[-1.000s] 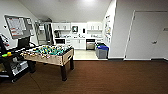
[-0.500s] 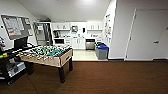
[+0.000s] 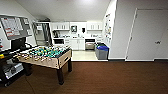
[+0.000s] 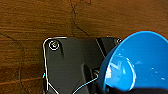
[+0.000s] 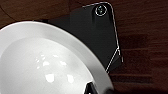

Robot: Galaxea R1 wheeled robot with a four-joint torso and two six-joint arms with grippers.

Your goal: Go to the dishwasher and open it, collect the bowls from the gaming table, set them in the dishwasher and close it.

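A bright-blue bowl (image 4: 140,62) hangs over the wooden floor in the left wrist view, with my left gripper (image 4: 110,88) shut on its rim. A white bowl (image 5: 45,62) shows large in the right wrist view, and my right gripper (image 5: 93,89) is shut on its edge. The dishwasher (image 3: 90,45), steel-fronted, sits under the counter in the far kitchen, straight ahead in the head view; from here I cannot tell whether its door is open. The gaming table is in view at the near left.
A table-football table (image 3: 47,56) stands at the near left on the dark floor. Beside it is a black cart (image 3: 10,67) with a monitor. Blue-lidded grey bins (image 3: 102,51) stand at the kitchen's right entrance. A white door (image 3: 147,35) is on the right wall.
The whole head picture has shifted slightly: the table-football table sits a little further left and the kitchen a little nearer, so the camera has moved forward.
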